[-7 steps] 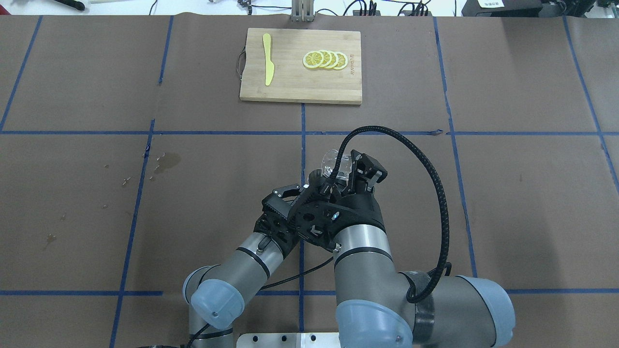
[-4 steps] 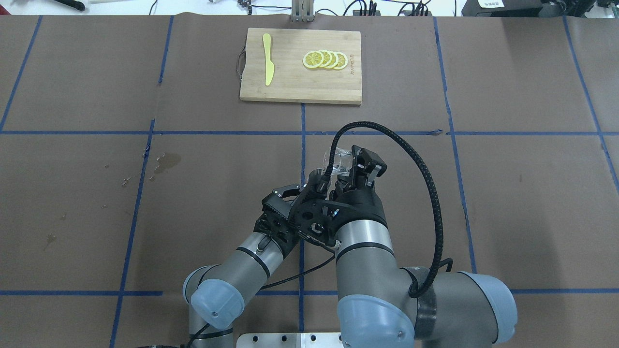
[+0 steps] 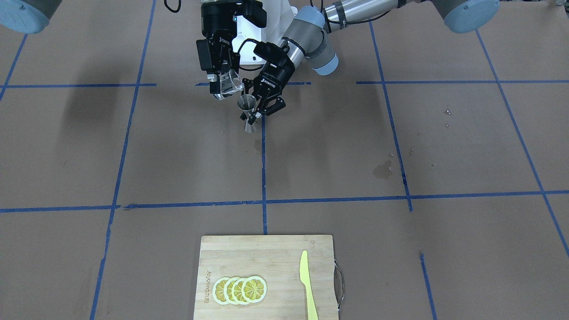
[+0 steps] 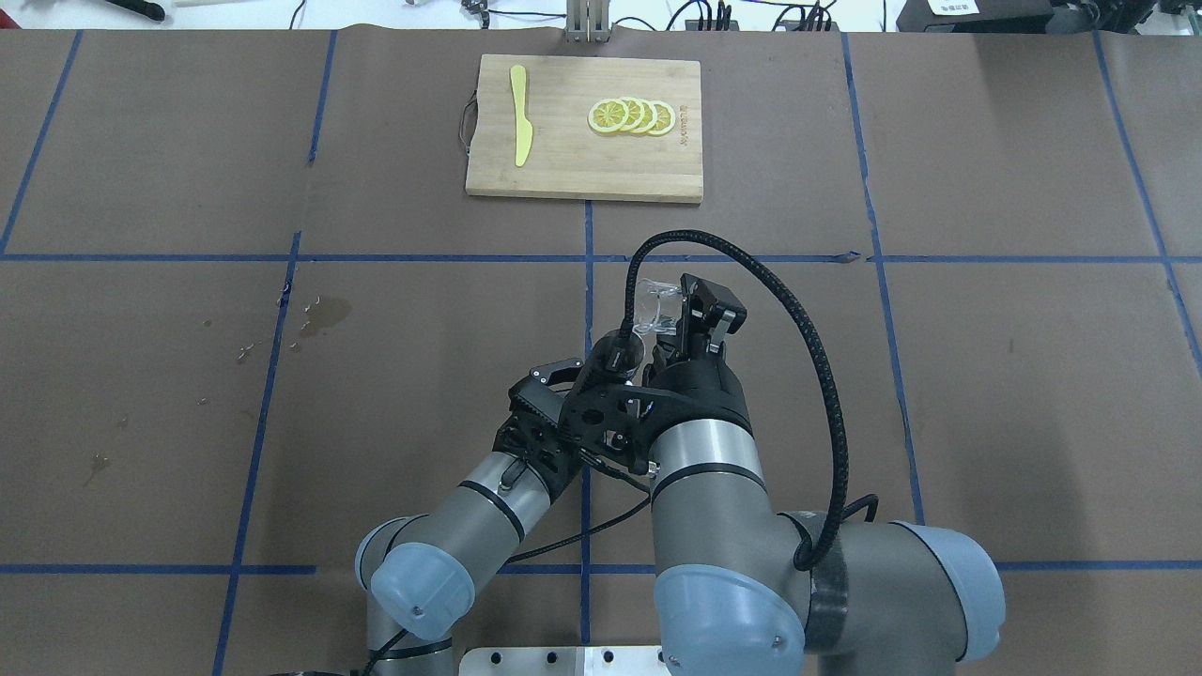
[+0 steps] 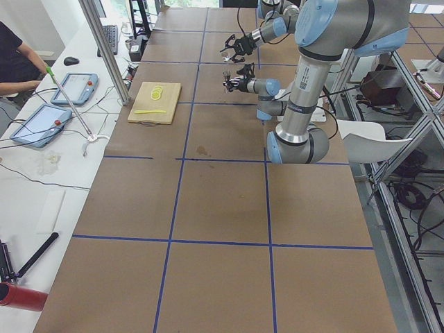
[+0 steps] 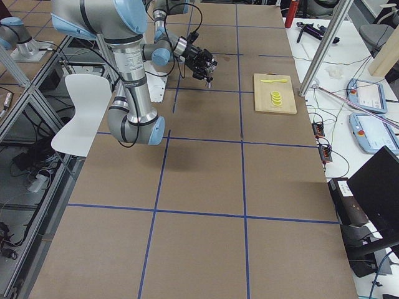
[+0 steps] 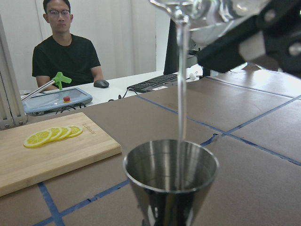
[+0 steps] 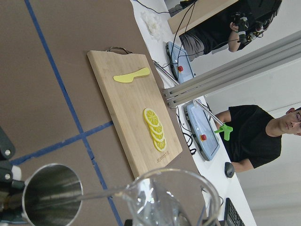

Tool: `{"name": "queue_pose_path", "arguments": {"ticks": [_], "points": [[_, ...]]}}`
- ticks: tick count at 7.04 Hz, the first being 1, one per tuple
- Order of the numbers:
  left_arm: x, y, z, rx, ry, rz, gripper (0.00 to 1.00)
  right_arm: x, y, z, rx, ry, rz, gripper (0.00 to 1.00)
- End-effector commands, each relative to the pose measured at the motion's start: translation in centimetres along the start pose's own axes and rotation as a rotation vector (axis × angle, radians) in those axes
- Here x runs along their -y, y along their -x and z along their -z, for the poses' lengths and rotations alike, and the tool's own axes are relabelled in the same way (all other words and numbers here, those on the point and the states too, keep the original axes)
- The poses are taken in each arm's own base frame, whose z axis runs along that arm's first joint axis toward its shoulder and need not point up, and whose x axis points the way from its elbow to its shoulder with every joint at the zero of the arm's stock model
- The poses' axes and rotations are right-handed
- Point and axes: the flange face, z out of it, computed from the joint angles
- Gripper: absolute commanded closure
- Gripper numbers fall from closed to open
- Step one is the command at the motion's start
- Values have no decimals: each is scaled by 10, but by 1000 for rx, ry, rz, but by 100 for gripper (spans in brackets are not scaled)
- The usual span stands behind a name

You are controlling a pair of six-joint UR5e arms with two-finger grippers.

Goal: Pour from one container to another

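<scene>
Tipped further, glass [image 3: 230,82] clamped in right tool [image 3: 226,86] streams into jigger [image 3: 246,104] gripped by ROBOTIQ-marked left tool [image 3: 256,112].

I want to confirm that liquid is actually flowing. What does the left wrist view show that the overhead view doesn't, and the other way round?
Only the left wrist view: a thin stream falling from the glass lip into the jigger cup, and an operator.
Only the overhead: the knife, wet spots on the table, the left arm and the right arm; no stream shows there.
Both: the tilted glass, and the board with lemon slices.
</scene>
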Motion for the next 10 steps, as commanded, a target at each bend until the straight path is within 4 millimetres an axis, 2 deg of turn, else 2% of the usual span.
{"name": "queue_pose_path", "arguments": {"ticks": [1, 10], "points": [[0, 0, 0, -2, 0, 1, 100, 1, -4, -2, -6, 2, 44, 100], [1, 0, 1, -1, -1, 2, 100, 1, -3, -4, -23, 11, 122, 100]]}}
